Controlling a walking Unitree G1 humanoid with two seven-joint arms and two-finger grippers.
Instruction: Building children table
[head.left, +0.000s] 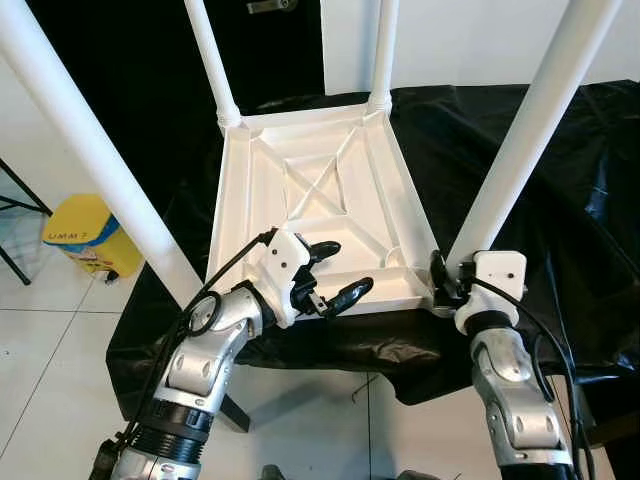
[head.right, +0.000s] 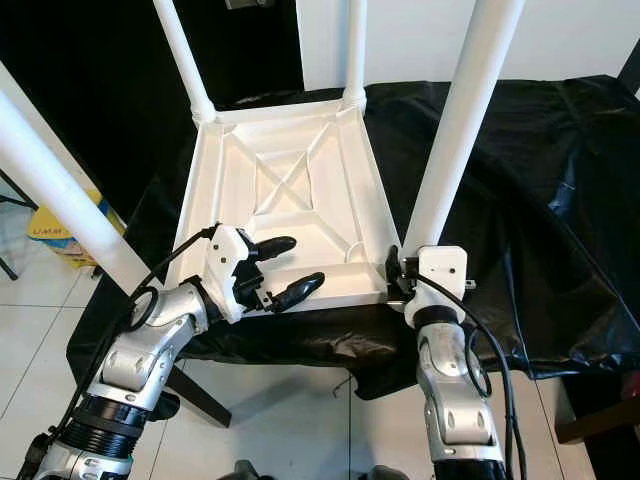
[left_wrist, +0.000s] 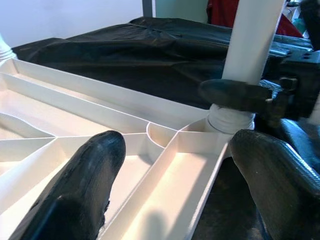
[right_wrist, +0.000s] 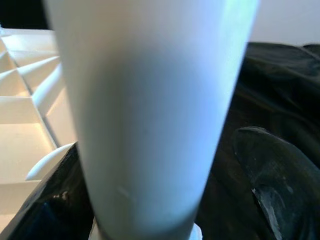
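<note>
The white table top (head.left: 318, 190) lies upside down on a desk (head.left: 560, 200) covered in black sheeting, ribbed underside up, with four white legs rising from its corners. The leg that matters for the next move is the near right leg (head.left: 530, 120). Its long axis runs up from the near right corner socket and tilts slightly to the right in the head views.

The right gripper (head.left: 447, 280) is at the base of this leg, directly above the socket, so the right arm is much the nearer of the two. In the right wrist view the leg stands in the space between the two black fingers (right_wrist: 280, 175), one on either side of the shaft. The fingers are open on either side of the leg, with a clear gap between the leg and the right finger. The right forearm rises almost vertically from below the near desk edge, with the wrist level with the table top rim.

The left gripper (head.left: 332, 272) is spread and holds nothing. It sits over the near rim of the table top, left of the near right corner, with its fingers pointing right along the rim towards the socket. The left elbow is bent and low, near the desk edge.

Judgement: the step in hand is seating or twisting the near right leg into its socket, with the left gripper placed to steady the top.
</note>
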